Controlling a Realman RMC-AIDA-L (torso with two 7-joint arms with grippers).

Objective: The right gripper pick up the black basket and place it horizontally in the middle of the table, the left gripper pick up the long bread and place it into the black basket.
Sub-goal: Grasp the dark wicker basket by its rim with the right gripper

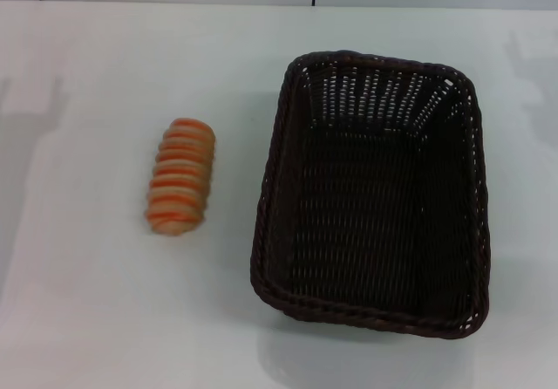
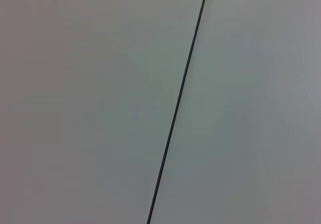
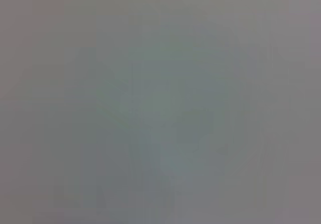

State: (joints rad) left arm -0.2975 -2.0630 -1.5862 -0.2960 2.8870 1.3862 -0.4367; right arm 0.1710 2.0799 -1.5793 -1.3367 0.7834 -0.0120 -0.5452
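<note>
Basket (image 1: 375,193) sits right of centre on the table (image 1: 87,302), its long side running away from me, bread (image 1: 180,188) well apart to its left. Neither of my grippers shows. Wicker looks light and stiff; I'd pinch the rim.

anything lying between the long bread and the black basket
Nothing: in the head view only bare white table separates the long bread from the black basket.
</note>
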